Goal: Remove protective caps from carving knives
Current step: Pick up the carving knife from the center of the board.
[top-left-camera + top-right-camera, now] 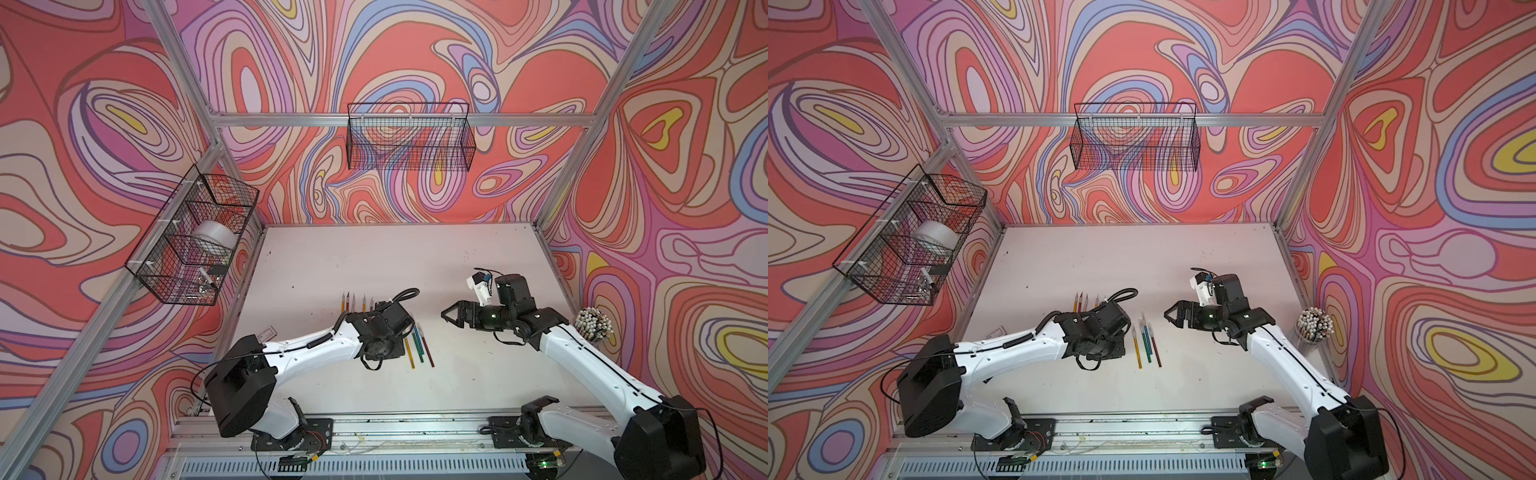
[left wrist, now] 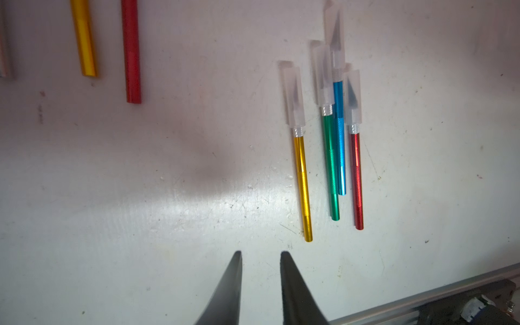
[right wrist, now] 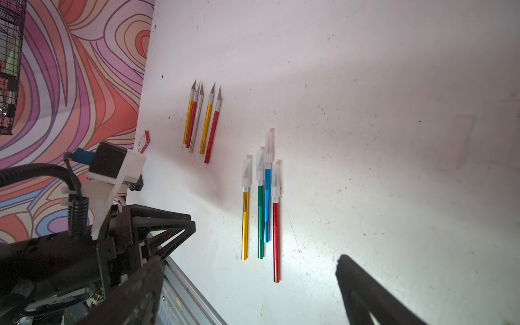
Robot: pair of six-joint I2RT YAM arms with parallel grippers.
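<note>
Lying left on the worktop (image 1: 374, 257) are five bare carving knives (image 3: 196, 121): two gold, two red, one silver. The left gripper (image 2: 261, 254) hangs nearby, fingers a little apart, holding nothing. Next lie four capped carving knives (image 3: 260, 219), gold, green, blue, red, wearing four protective caps (image 2: 323, 78). The right gripper (image 1: 446, 316) gapes wide, empty. One cup of white-tipped sticks (image 1: 592, 326) stands at the right edge. Bare worktop stretches behind. In both top views the left arm hides its gripper.

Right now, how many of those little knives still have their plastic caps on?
4, lying side by side on the table: the gold knife, the green knife touching the blue knife, and the red knife. The right wrist view shows them all; none looks hidden.
</note>
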